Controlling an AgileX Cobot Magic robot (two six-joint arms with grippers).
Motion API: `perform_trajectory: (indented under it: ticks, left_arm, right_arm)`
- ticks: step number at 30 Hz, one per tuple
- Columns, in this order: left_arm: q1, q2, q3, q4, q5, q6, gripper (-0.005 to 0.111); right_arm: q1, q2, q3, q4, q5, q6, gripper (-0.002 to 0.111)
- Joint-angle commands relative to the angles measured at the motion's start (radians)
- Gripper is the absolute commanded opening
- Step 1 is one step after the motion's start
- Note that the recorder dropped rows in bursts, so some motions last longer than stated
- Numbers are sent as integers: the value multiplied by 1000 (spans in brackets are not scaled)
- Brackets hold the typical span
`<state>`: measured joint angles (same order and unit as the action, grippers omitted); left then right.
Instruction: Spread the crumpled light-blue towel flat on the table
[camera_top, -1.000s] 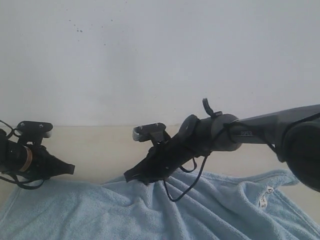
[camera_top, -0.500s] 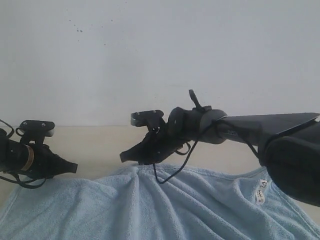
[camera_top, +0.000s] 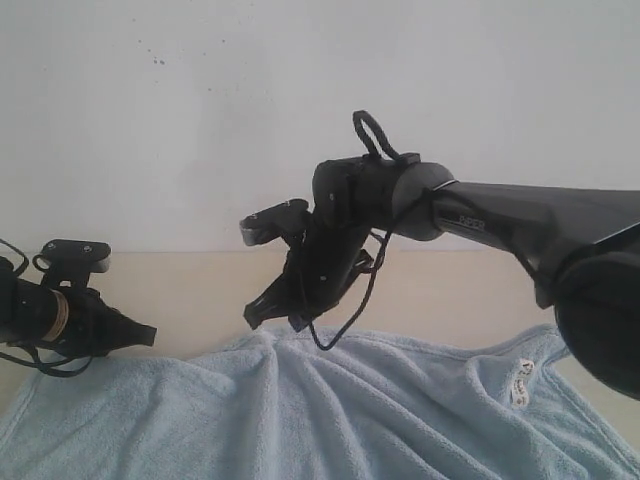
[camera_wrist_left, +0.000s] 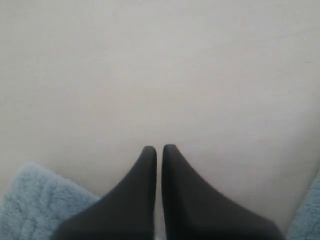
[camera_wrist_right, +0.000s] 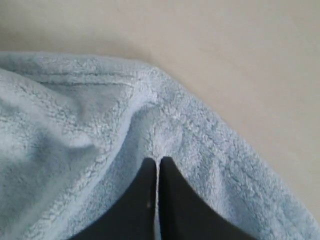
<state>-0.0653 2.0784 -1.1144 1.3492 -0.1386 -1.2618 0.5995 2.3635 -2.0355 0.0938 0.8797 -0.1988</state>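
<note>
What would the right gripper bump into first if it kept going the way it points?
Probably the towel: the right gripper has its shut tips aimed at a raised fold just ahead. Whether they touch it now is unclear.

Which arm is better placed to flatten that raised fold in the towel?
Right. The right gripper sits at the fold, jaws shut on nothing. The left gripper hangs over bare table at the towel's edge, jaws shut on nothing.

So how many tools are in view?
2. The left tool is over the table beside the towel, far left; the right tool is above the towel's far hem, mid-frame.
</note>
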Motion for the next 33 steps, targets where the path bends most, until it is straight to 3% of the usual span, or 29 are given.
perform_trajectory:
  ticks: [1, 18, 23, 33]
  left_arm:
    - [-5, -14, -2, 4, -4, -1, 4]
    - [-5, -100, -2, 1, -21, -17, 4]
    - [-5, -152, 0, 1, -94, -50, 4]
    - [-5, -296, 84, 22, -74, -57, 4]
  right_arm:
    - [-2, -39, 0, -59, 112, -1, 2]
    - [-2, -145, 44, -150, 174, 38, 2]
    - [-2, -239, 220, -168, 88, 54, 2]
    - [-2, -572, 685, -171, -229, 118, 2]
